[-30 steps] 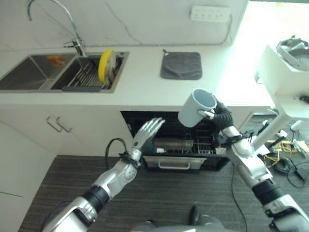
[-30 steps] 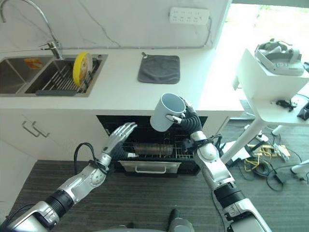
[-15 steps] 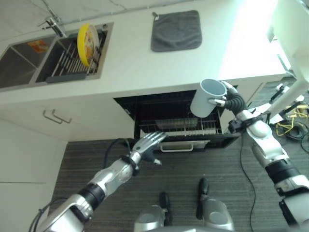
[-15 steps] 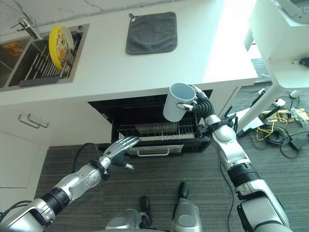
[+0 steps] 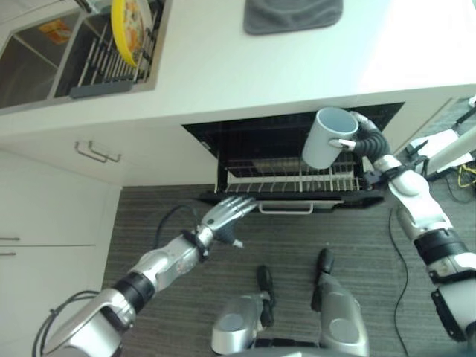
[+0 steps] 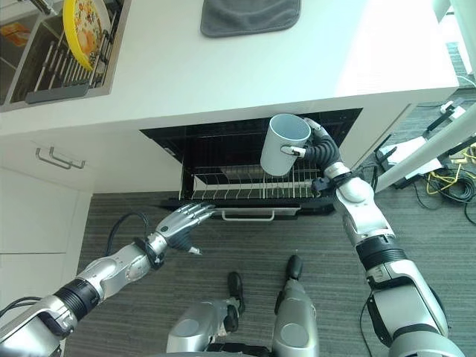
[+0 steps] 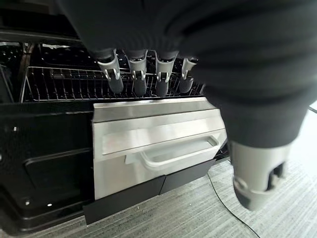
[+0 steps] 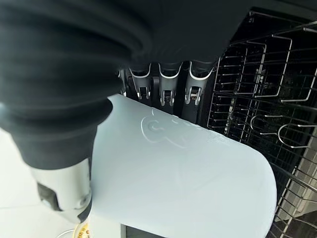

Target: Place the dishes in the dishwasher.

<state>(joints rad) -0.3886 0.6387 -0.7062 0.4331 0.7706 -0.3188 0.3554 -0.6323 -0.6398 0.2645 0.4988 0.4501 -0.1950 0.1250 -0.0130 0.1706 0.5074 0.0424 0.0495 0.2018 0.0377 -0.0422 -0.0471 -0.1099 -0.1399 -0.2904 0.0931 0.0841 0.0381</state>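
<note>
My right hand (image 6: 321, 151) is shut on a pale blue-white mug (image 6: 284, 144), holding it upright above the right part of the dishwasher's pulled-out wire rack (image 6: 245, 184). In the right wrist view the mug (image 8: 183, 173) lies against the fingers (image 8: 168, 87) with the rack (image 8: 257, 104) past it. My left hand (image 6: 181, 222) is open, fingers straight, low in front of the dishwasher's left side, just short of the steel drawer front (image 7: 153, 144) and its handle (image 7: 173, 156). A yellow plate (image 6: 84, 21) stands on edge in the sink's drying rack (image 6: 56, 74).
The white counter (image 6: 245, 82) overhangs the dishwasher opening, with a grey cloth (image 6: 249, 16) on it at the back. White cupboard doors with a handle (image 6: 56, 158) are left of the dishwasher. Cables (image 6: 454, 182) lie on the floor at the right.
The camera has tilted further down, shifting the scene upward. My right hand holds the mug a little lower over the rack. My left hand stays open near the drawer front.
</note>
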